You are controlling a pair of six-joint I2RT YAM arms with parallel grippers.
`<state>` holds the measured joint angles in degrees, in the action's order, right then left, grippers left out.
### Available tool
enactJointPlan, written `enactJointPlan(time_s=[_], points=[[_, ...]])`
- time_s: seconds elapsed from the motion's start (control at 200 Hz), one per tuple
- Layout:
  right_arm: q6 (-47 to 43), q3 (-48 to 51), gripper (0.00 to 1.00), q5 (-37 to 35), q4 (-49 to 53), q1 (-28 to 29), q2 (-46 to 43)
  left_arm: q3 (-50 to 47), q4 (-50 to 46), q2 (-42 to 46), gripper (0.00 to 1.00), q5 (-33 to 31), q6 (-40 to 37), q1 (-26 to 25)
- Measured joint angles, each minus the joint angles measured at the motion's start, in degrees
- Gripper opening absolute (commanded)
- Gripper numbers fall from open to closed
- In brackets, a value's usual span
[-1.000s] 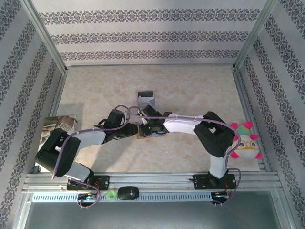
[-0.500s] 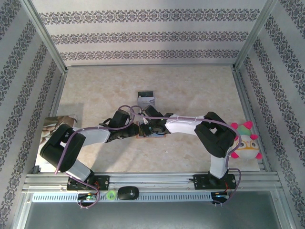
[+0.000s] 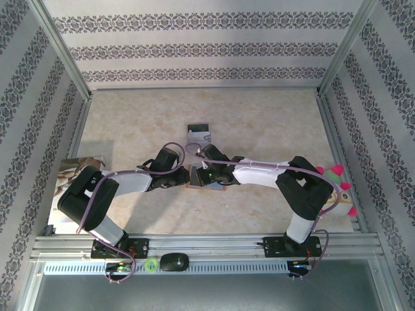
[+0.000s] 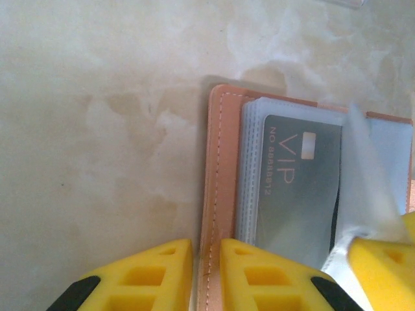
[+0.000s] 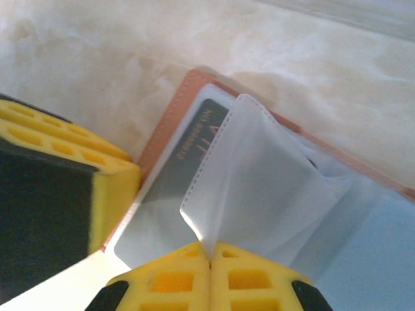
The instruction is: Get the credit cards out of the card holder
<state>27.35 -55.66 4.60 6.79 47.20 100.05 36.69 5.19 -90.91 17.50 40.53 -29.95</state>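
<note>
Left jaws: almost together, pinching the brown left rim of the card holder [image 4: 218, 162] between two yellow fingers [image 4: 146, 278].
Right jaws: pressed tight together on a clear sleeve [image 5: 259, 168] of the card holder. The yellow fingers [image 5: 162, 285] meet at its lower corner, and the sleeve stands up off the page under it.
Book [image 3: 78, 170]: lies flat at the left edge of the surface [image 3: 259, 123], partly under the left arm.
Silver case [image 3: 199, 137]: near the middle of the surface, just past the card holder toward the far edge.
Card holder: lies open, about halfway between the left and right edges and a bit closer to the near edge than the far one. Both arms reach in and meet over it.
Grey card [image 4: 301, 188]: tucked in a clear pocket on the left half of the card holder, with the letters VIP on it.
Soft toy [image 3: 343, 194]: white with pink bumps, at the right edge of the surface, partly behind the right arm.
</note>
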Motion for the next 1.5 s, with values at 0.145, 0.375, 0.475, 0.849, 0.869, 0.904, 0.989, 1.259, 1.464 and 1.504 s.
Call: enactJointPlan(time_s=[0.145,0.375,0.475,0.849,0.869,0.904,0.989,1.259,1.464,1.504], points=[[2.1,2.6,0.28,-2.9,0.7,-0.6,-3.0,0.1,-0.1,-0.1,0.19,0.0,0.0,0.0],[5.4,5.3,0.41,-9.2,3.5,-0.6,-6.9,0.1,0.0,-0.1,0.24,0.0,-0.2,0.0],[6.9,6.7,0.44,-12.0,5.6,-0.6,-8.9,0.2,-0.1,0.4,0.33,0.5,-0.9,-0.1],[5.2,6.8,0.39,-10.5,7.8,-2.2,-20.5,1.2,-4.1,5.0,0.44,0.5,-3.0,-0.4],[4.8,5.8,0.39,-9.1,7.8,-2.3,-19.8,1.4,-4.2,5.0,0.44,0.5,-3.0,-0.4],[4.2,3.9,0.39,-6.8,7.6,-2.4,-18.3,1.8,-4.3,5.0,0.44,0.5,-3.1,-0.4],[3.4,-0.9,0.39,-2.3,6.9,-2.3,-13.7,2.4,-4.4,5.0,0.44,0.6,-3.1,-0.4],[2.8,-11.3,0.3,3.1,9.5,-1.6,0.1,2.3,-5.4,5.0,0.45,0.0,-3.3,-0.4],[3.1,-10.3,0.26,1.9,14.4,-1.6,3.0,2.2,-5.7,5.0,0.45,0.2,-3.3,-0.4],[3.1,-9.5,0.25,1.3,15.0,-1.6,2.8,2.2,-5.7,5.0,0.45,0.3,-3.3,-0.4]])
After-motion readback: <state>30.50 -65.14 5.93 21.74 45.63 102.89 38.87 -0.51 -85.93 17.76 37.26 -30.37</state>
